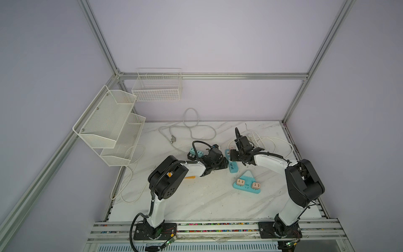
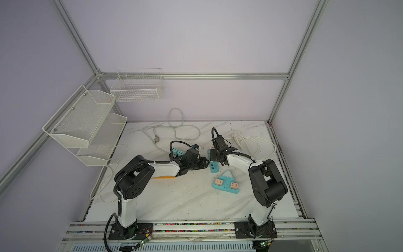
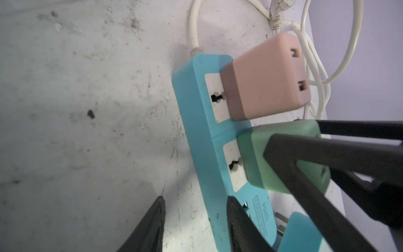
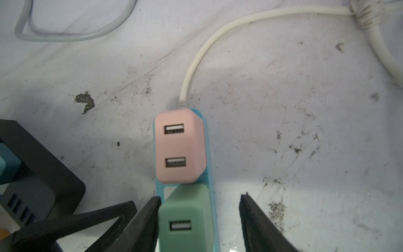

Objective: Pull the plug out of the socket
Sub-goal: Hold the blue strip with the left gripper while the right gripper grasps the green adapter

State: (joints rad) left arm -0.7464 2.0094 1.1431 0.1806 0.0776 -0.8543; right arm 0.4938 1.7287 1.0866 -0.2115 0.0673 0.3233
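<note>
On the left wall, well clear of the work: a mesh shelf [image 1: 109,122] above the table [image 1: 196,203]. Further in, left gripper [image 3: 196,199] low at the end of the blue strip [image 3: 194,104] away from its cord, jaws part open, one finger [image 3: 150,227] over bare table beside the strip, the other over its top face. Not clamped on its sides, and cannot tell whether pressing down or only hovering. Mid-table, between both grippers: the green plug [image 4: 185,218], seated in the strip's second outlet from the cord end, just beside the pink plug [image 4: 178,148]. Probably light, rigid, smooth-sided plastic, kept in only by prong friction. Strip probably light as well, so apt to lift along with it unless pinned. Best taken by the two flat side faces, low enough not to slide off the rounded top, then drawn straight out along the prongs, no rocking toward the pink neighbour. Right gripper [image 4: 200,196] straddling that plug, jaws part open: one pad [image 4: 149,218] touching a side face, the other apart, bare table in the gap. To the right, white cord [image 4: 196,59] trailing slack off the strip's far end. Open air above for the pull. Triangular socket block [image 1: 247,177] near, toward the front; table edge and frame post well beyond.
</note>
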